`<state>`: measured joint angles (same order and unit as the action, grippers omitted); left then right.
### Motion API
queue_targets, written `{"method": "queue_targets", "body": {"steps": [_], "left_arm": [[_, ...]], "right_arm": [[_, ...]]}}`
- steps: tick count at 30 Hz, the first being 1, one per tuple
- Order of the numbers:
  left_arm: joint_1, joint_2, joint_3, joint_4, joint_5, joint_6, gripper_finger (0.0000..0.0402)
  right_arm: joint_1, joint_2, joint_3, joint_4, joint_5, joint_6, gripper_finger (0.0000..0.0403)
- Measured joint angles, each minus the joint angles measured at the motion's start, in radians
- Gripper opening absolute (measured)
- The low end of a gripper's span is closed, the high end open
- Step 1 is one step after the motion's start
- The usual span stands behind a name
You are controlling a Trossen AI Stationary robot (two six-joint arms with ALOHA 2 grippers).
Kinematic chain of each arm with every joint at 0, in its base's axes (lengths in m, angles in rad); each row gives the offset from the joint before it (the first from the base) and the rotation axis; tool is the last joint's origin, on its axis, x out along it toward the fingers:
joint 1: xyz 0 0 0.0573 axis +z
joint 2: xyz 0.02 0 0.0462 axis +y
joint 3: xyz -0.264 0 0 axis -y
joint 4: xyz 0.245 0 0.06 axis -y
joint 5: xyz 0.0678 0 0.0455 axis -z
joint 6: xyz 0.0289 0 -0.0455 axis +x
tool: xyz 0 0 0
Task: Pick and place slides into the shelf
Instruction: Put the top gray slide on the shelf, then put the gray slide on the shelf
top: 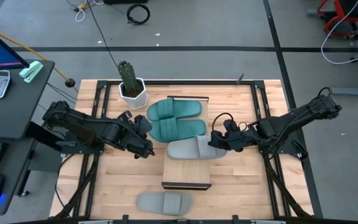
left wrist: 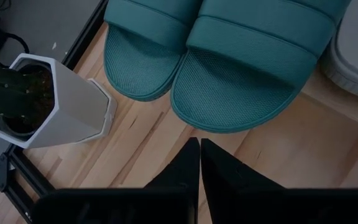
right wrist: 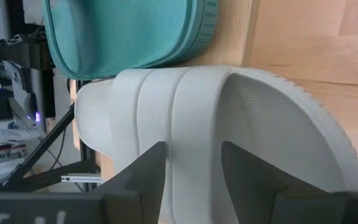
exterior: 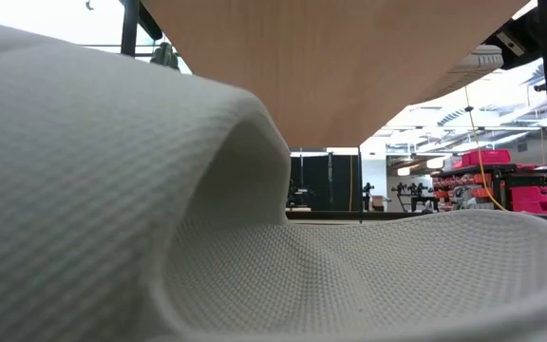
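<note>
my right gripper (top: 215, 140) sits at the right end of a light grey slide (top: 194, 149) that lies across the middle of the shelf (top: 187, 174), and in my right wrist view my two dark fingers (right wrist: 143, 171) stand apart on either side of the slide's wide strap (right wrist: 188, 118), close to it; i cannot quite tell whether the pads are already pressing on the foam. just beyond that grey slide, toward the far end of the board, the two teal slides (top: 176, 119) lie side by side, the nearer one just beside the grey slide. my left gripper (top: 146, 148) hangs to the left of the shelf with its fingers (left wrist: 191, 168) pressed together on nothing, over bare slatted tabletop (top: 114, 177), near the toes of the teal pair (left wrist: 229, 74). a white hexagonal pot (top: 133, 93) with a small cactus (top: 127, 72) stands at the far left of the table. the second light grey slide (top: 165, 203) lies off the shelf, on the tabletop at the near edge, well apart from the others; it fills the low view (exterior: 207, 209), with the underside of the shelf board (exterior: 340, 66) above it.
</note>
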<state>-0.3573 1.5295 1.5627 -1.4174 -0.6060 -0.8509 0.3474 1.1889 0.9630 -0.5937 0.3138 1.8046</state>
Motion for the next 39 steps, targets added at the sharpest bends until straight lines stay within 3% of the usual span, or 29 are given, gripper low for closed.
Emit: {"method": "queue_targets", "body": {"steps": [16, 20, 29, 35, 39], "left_arm": [[0.000, 0.000, 0.000, 0.000, 0.000, 0.009, 0.0022], [0.000, 0.000, 0.000, 0.000, 0.056, 0.007, 0.0017], [-0.069, 0.000, 0.000, -0.001, 0.165, 0.010, 0.0031], [-0.109, 0.000, 0.000, 0.012, 0.273, 0.044, 0.0030], [-0.135, 0.002, 0.000, 0.105, 0.382, 0.082, 0.0033]], "right_arm": [[0.001, -0.154, -0.001, -0.109, -0.009, -0.011, 0.0163], [0.030, -0.228, -0.001, -0.175, -0.037, -0.041, 0.0163], [0.221, -0.348, -0.001, -0.391, -0.054, 0.025, 0.0157], [0.398, -0.337, -0.001, -0.442, -0.055, 0.154, 0.0153], [0.502, -0.305, -0.001, -0.485, -0.042, 0.225, 0.0153]]}}
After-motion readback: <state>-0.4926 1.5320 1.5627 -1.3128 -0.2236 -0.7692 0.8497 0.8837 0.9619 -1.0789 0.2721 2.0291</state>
